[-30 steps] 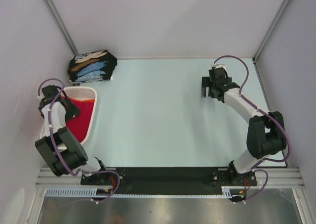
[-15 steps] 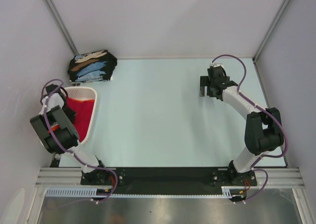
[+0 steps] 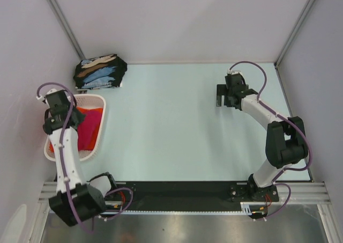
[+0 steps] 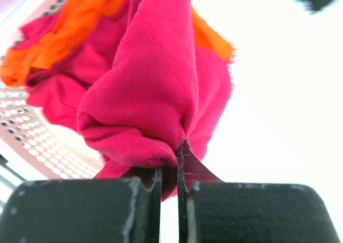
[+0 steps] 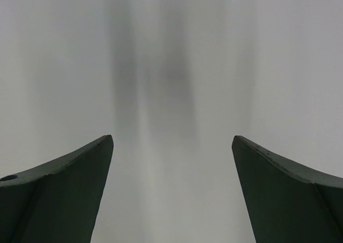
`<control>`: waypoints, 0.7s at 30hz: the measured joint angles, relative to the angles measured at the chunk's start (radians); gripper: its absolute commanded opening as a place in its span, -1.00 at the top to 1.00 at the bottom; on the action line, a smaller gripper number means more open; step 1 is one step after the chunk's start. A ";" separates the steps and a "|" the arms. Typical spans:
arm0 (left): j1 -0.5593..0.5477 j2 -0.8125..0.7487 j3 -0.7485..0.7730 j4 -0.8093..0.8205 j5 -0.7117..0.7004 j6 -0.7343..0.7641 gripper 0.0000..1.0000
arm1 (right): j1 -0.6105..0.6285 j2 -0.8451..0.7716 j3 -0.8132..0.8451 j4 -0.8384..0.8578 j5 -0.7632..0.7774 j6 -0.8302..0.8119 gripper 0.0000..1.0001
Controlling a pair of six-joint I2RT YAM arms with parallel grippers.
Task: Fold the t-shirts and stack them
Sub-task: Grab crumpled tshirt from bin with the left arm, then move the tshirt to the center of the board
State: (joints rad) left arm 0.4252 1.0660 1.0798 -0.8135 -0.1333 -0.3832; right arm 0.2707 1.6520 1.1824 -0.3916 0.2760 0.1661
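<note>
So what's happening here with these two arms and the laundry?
The left claw is clamped on a red shirt, holding a bunch of it up over the white basket, where an orange shirt also lies. The right claw hangs open above the table, holding nothing. Folded black shirts sit at the far left corner. The red and orange ones are not folded yet.

1. This is a robot test lab, a small closed booth.
2. Plain white walls (image 3: 187,23) with grey metal corner posts (image 3: 61,20) stand behind and beside the right gripper (image 3: 223,102).
3. A flat pale-green table top (image 3: 171,130) lies under it.
4. Two white and black robot arms (image 3: 260,113) are bolted to a silver metal rail (image 3: 300,192).
</note>
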 measured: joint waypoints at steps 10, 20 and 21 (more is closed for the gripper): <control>-0.202 -0.320 -0.135 0.083 0.158 -0.197 1.00 | 0.000 -0.009 -0.023 0.002 -0.032 0.011 -0.99; -0.594 -0.051 0.224 0.255 0.356 -0.211 1.00 | 0.000 -0.113 -0.136 0.000 -0.021 0.018 -0.99; -0.641 -0.013 0.242 0.275 0.368 -0.212 1.00 | 0.000 -0.122 -0.142 -0.001 -0.016 0.017 -0.99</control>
State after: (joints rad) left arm -0.2157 1.0531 1.3216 -0.5385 0.2344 -0.5953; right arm 0.2707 1.5299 1.0409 -0.3927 0.2596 0.1833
